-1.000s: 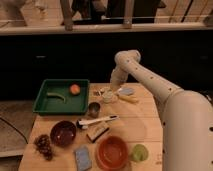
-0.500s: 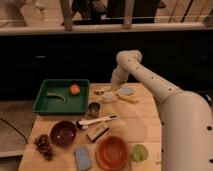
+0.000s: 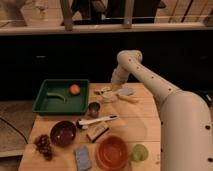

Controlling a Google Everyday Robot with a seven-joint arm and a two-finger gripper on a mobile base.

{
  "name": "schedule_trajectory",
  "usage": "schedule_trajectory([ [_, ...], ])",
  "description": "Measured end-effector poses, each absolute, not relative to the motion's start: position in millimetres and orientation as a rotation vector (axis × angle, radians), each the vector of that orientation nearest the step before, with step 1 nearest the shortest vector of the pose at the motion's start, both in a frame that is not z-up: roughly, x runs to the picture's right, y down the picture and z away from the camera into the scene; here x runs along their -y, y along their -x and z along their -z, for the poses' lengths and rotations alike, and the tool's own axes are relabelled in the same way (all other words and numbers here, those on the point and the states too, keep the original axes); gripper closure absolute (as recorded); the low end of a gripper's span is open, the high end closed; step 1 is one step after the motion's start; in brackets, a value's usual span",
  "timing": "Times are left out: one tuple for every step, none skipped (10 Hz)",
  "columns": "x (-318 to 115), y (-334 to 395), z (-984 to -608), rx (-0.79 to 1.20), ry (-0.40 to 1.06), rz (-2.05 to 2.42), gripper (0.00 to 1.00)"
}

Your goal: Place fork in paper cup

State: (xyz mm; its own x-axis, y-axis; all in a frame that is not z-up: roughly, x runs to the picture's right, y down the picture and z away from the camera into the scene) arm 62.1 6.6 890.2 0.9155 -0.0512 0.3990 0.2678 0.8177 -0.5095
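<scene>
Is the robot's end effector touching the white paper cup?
Cannot tell. In the camera view the end effector sits just above the paper cup, overlapping it, so no gap or contact shows.

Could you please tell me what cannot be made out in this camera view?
- Gripper, low over the far side of the table: it overlaps the paper cup, so contact between them cannot be told.
- Paper cup: its inside is hidden by the gripper.
- Fork, left of the cup: too small to tell which end has prongs.
- Robot body: cut off by the right and bottom edges.
</scene>
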Motion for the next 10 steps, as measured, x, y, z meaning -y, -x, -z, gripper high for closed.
schedule_trajectory([
  [-6.8, -62.0, -890.1, 0.384, 0.594, 0.171, 1.00],
  [-7.2, -61.9, -890.1, 0.384, 0.596, 0.170, 0.95],
  [-7.2, -61.8, -890.1, 0.384, 0.596, 0.170, 0.88],
  [-7.3, -61.7, -890.0, 0.384, 0.597, 0.170, 0.72],
  [-7.3, -61.6, -889.9, 0.384, 0.597, 0.170, 0.63],
  [-7.3, -61.5, -889.8, 0.385, 0.597, 0.170, 0.56],
  [-7.3, -61.6, -889.6, 0.384, 0.598, 0.170, 0.43],
  [-7.4, -61.7, -889.5, 0.384, 0.598, 0.170, 0.32],
  [-7.5, -61.8, -889.6, 0.384, 0.598, 0.170, 0.27],
  [-7.6, -62.4, -889.5, 0.384, 0.598, 0.170, 0.22],
])
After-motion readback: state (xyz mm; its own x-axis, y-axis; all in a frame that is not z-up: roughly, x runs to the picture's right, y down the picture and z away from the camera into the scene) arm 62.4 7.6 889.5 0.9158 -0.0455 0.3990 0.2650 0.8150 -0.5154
